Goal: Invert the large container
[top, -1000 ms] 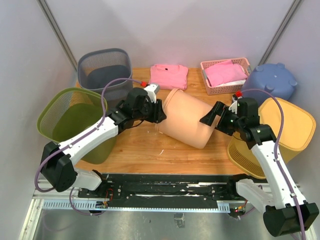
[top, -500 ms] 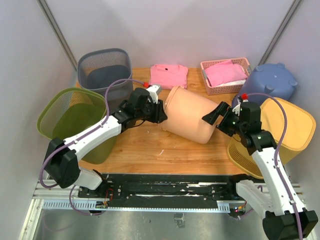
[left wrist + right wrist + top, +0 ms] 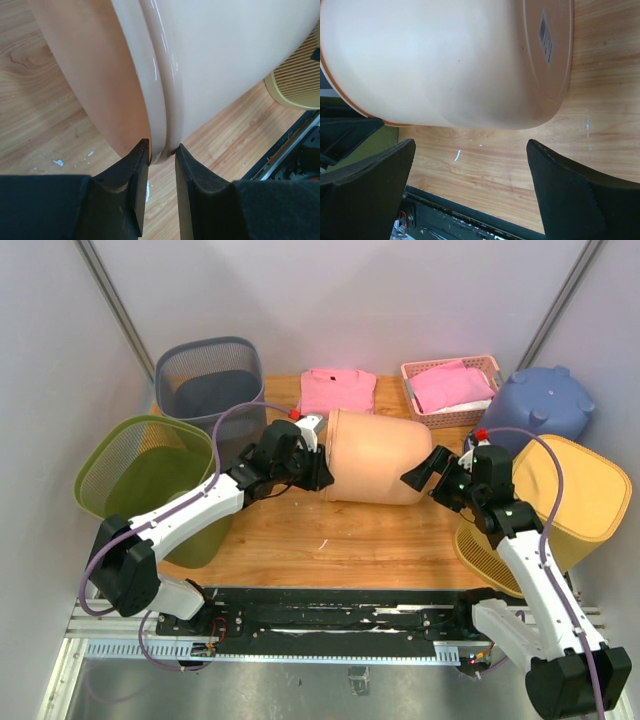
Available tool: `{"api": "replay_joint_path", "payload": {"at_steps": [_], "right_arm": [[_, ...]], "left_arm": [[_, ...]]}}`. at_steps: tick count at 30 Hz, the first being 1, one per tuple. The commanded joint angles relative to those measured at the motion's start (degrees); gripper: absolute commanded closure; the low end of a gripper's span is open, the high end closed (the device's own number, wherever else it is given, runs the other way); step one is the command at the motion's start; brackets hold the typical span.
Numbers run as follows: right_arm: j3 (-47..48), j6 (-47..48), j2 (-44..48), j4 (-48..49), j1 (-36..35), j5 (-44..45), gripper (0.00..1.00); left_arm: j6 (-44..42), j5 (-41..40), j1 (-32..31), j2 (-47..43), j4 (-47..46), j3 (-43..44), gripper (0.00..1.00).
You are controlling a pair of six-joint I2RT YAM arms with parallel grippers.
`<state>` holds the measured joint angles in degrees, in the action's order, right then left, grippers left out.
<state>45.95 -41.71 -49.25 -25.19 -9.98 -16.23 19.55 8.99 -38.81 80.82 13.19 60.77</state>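
Note:
The large peach container (image 3: 375, 457) lies on its side, resting on the wooden table (image 3: 330, 540), its rim to the left and its base to the right. My left gripper (image 3: 318, 470) is shut on the container's rim; in the left wrist view the rim (image 3: 159, 107) sits pinched between my two fingers (image 3: 134, 185). My right gripper (image 3: 428, 472) is open beside the container's base. In the right wrist view the container (image 3: 450, 60) fills the top, its base bearing a label (image 3: 546, 37), and my gripper (image 3: 470, 165) spreads wide below it without touching.
A grey mesh bin (image 3: 210, 380) and an olive mesh bin (image 3: 150, 475) stand at left. A folded pink cloth (image 3: 338, 392) and a pink basket (image 3: 450, 390) lie at the back. A blue container (image 3: 545, 405) and a yellow basket (image 3: 560, 500) stand at right.
The container has swung from tilted toward the near side to lying level and has moved farther back. My left gripper has kept hold of its rim, and my right gripper has stayed open by the base.

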Motion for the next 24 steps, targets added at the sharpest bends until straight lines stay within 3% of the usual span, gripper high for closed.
{"api": "replay_joint_path", "payload": {"at_steps": [1,6,12,15,19,24], "right_arm": [[-1.47,1.9,-0.92,7.79,-0.17,-4.33,0.05],[2.59,5.82,-1.97,5.12,-0.17,-1.68,0.05],[8.4,11.67,-3.11,-0.4,-0.16,5.36,0.05],[10.53,13.61,-4.38,-1.5,-0.19,9.24,0.05],[14.07,15.76,-8.21,-1.27,-0.21,10.46,0.04],[17.84,17.41,-13.31,-0.71,0.15,10.82,0.03]], "left_arm": [[-0.1,-0.12,0.05,-0.02,-0.14,-0.81,0.87],[-1.16,-0.65,0.02,-2.39,2.61,-0.92,0.89],[-1.8,-1.88,0.03,-7.41,5.77,-0.91,0.34],[-1.63,-3.26,-0.03,-8.78,6.4,0.42,0.19],[-0.37,-9.93,0.02,-10.23,4.83,1.93,0.11],[0.43,-15.65,-0.05,-9.88,0.55,3.28,0.11]]}}
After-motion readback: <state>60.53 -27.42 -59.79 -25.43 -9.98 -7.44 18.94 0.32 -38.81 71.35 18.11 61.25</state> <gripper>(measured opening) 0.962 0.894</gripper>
